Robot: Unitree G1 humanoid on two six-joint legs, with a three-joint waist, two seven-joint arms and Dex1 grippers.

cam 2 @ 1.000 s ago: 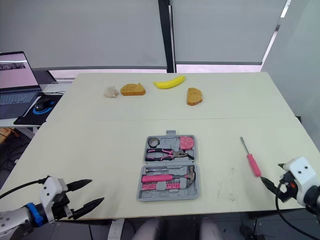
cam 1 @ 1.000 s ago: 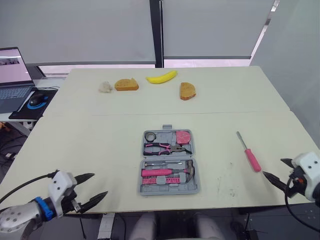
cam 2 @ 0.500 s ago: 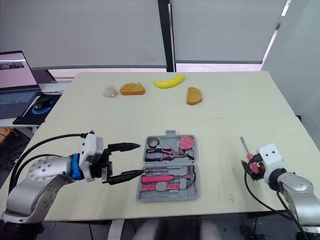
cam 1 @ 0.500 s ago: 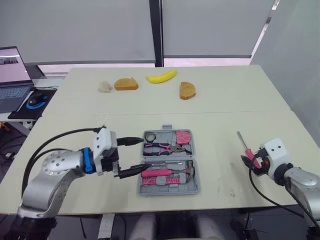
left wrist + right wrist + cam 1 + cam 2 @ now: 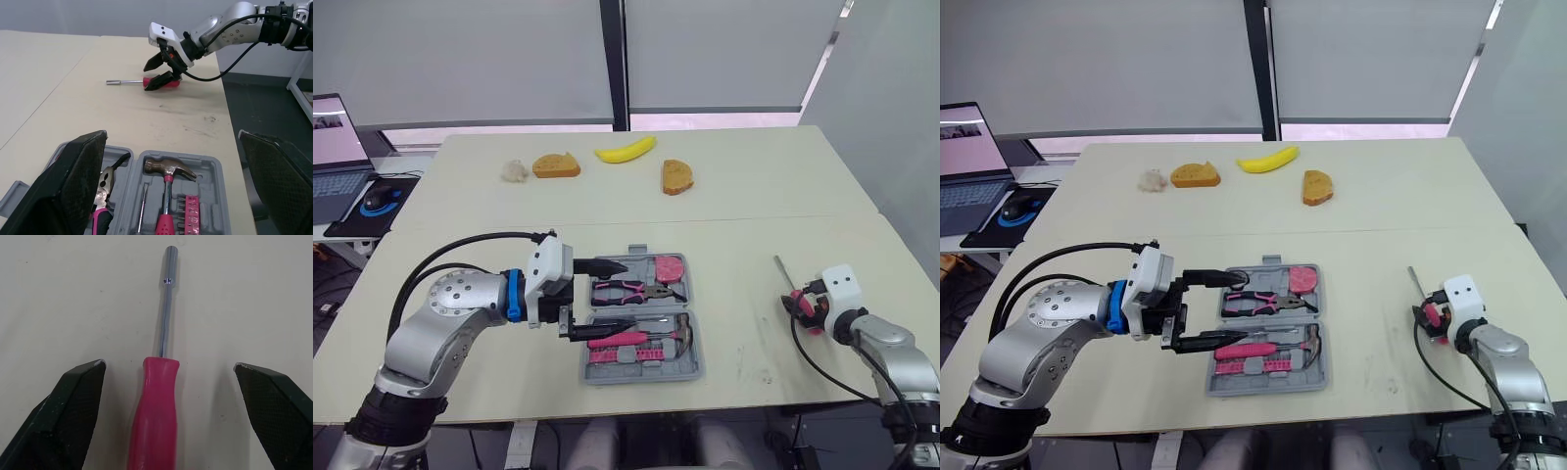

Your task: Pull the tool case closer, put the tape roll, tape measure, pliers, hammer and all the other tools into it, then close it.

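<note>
Right gripper [image 5: 168, 365] wide open, nothing held, straddling pink screwdriver [image 5: 155, 421] handle on table [image 5: 754, 196], well right of tool case [image 5: 643, 375]: lined up for pinch. Left gripper [image 5: 610, 299] wide open, empty, over case's left edge, probably to steady or drag it.

I count one case [image 5: 641, 373], holding one hammer [image 5: 641, 338], one pair of pliers [image 5: 631, 289], one tape measure [image 5: 669, 266] and one row of bits [image 5: 619, 354], with one screwdriver [image 5: 154, 421] outside it. Further back there are two bread slices [image 5: 555, 164] [image 5: 676, 176], one banana [image 5: 626, 149] and one white lump [image 5: 513, 170]; off to the side, one laptop [image 5: 969, 157] and one mouse [image 5: 374, 197]
</note>
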